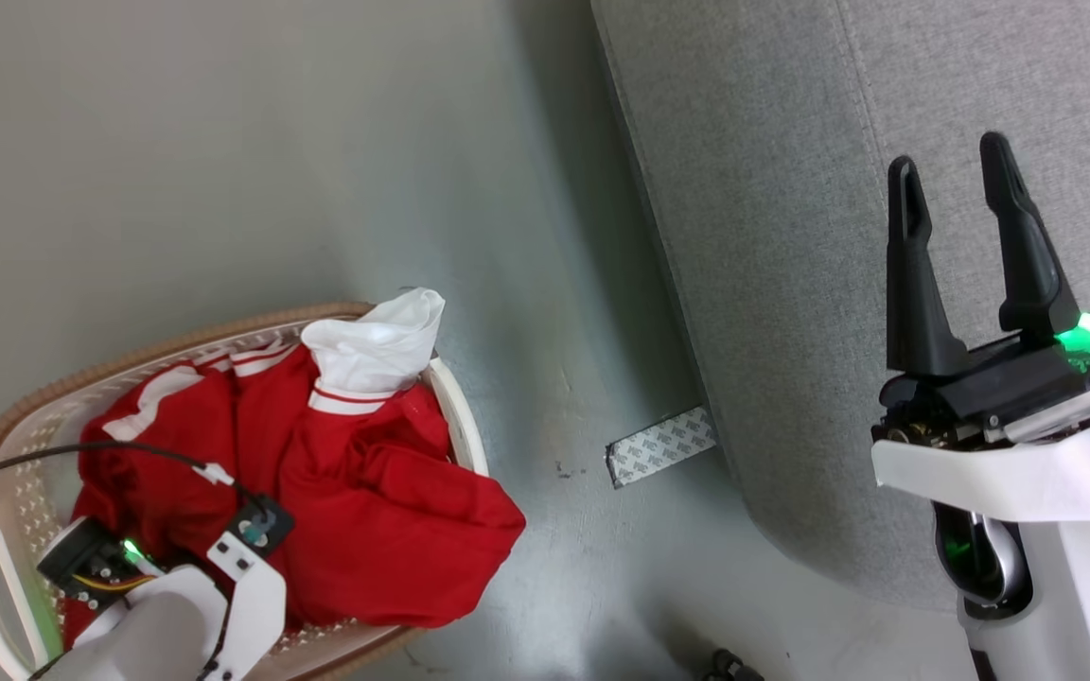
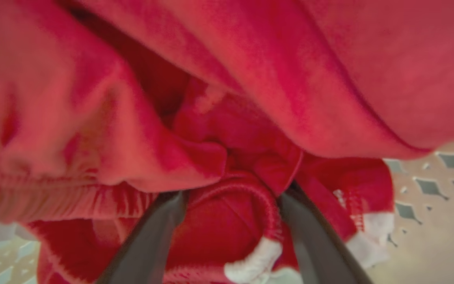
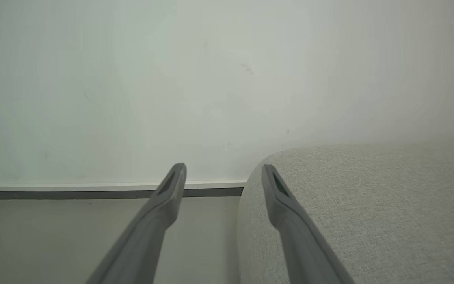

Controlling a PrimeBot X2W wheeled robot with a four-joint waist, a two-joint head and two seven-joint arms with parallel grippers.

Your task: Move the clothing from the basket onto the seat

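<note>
Red clothing [image 1: 365, 492] with white striped trim and a white part [image 1: 379, 350] fills the cream basket [image 1: 176, 336] at the lower left; one fold hangs over its right rim. My left wrist [image 1: 167, 605] reaches down into the basket. In the left wrist view, my left gripper [image 2: 231, 189] is open and pushed into the clothing [image 2: 250, 98]. Red cloth lies between its fingers [image 2: 152, 236] and covers their tips. My right gripper [image 1: 947, 156] is open and holds nothing, hovering over the grey sofa [image 1: 791, 236], near its rounded corner [image 3: 369, 205].
Grey floor [image 1: 223, 142] lies between the basket and the sofa. A patterned strip [image 1: 660, 446] sticks out from under the sofa's edge. The basket's perforated wall [image 2: 428, 185] is close on the left of my left gripper. A pale wall with a baseboard [image 3: 93, 189] stands beyond the sofa.
</note>
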